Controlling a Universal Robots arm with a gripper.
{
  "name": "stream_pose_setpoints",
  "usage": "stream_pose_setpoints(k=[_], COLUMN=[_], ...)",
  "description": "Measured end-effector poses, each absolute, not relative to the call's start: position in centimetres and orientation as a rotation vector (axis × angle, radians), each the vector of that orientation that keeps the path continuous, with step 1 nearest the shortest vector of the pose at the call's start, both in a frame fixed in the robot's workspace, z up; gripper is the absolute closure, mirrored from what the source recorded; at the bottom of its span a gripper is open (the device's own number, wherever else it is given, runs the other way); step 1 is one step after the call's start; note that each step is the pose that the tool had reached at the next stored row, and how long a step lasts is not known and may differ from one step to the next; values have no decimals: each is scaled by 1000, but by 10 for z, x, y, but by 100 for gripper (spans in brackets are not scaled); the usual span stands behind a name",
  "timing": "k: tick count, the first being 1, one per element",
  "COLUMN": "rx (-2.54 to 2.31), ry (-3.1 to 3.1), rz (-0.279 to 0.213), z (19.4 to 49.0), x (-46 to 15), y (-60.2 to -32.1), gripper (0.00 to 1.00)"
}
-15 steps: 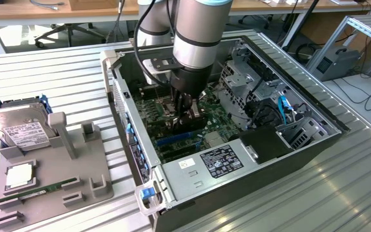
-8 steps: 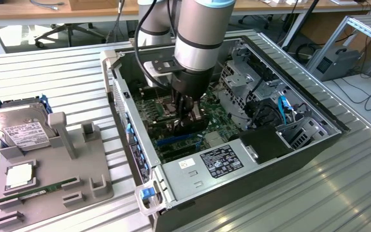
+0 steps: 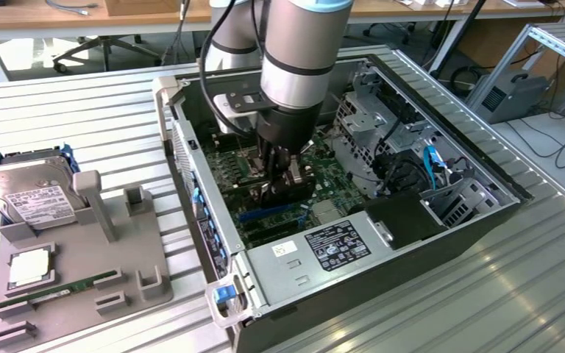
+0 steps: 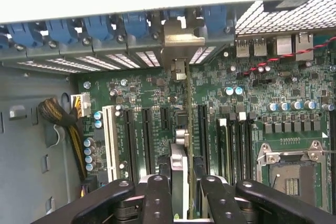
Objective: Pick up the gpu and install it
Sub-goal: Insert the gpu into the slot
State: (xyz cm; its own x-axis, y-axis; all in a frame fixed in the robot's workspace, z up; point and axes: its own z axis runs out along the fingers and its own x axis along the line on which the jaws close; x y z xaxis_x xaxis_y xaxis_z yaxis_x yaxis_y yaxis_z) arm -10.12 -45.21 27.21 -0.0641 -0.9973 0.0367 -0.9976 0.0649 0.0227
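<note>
GPU (image 4: 181, 145) stands edge-on over the motherboard (image 4: 152, 93) slots inside the open case (image 3: 479, 213), its metal bracket (image 4: 181, 38) at the rear wall, clamped between the pincer (image 4: 181, 192) fingers (image 4: 157, 198), with the hard drive (image 3: 27, 195) apart on the table (image 3: 86, 118).

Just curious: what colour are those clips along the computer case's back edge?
Blue clips, clearest in the wrist view.

Bright daylight glares off the ribbed tabletop (image 3: 518, 294); the computer case (image 3: 263, 294) interior sits shadowed; the wrist view's pale strip is overexposed.
</note>
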Motion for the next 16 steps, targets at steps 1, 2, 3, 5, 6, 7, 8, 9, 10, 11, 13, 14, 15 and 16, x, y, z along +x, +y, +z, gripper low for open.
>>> stream_pose_setpoints(k=[1,2,3,5,6,7,8,9,10,11,13,14,15,16], rx=[2120,2120,2120,2120,2120,2120,2120,2120,2120,2120,2120,2120,2120,2120], ry=[-2261,-2261,-2261,-2261,-2261,-2261,-2261,-2261,-2261,-2261,-2261,-2261,-2261,-2261], rz=[13,13,13,13,13,13,13,13,13,13,13,13,13,13], z=[272,272,272,272,272,272,271,271,271,270,269,268,267,266], x=[-103,-105,-105,-105,-105,-105,-105,-105,-105,-105,-105,-105,-105,-105], y=[-452,-452,-452,-452,-452,-452,-452,-452,-452,-452,-452,-452,-452,-452], gripper=[73,73,73,73,73,73,73,73,73,73,73,73,73,73])
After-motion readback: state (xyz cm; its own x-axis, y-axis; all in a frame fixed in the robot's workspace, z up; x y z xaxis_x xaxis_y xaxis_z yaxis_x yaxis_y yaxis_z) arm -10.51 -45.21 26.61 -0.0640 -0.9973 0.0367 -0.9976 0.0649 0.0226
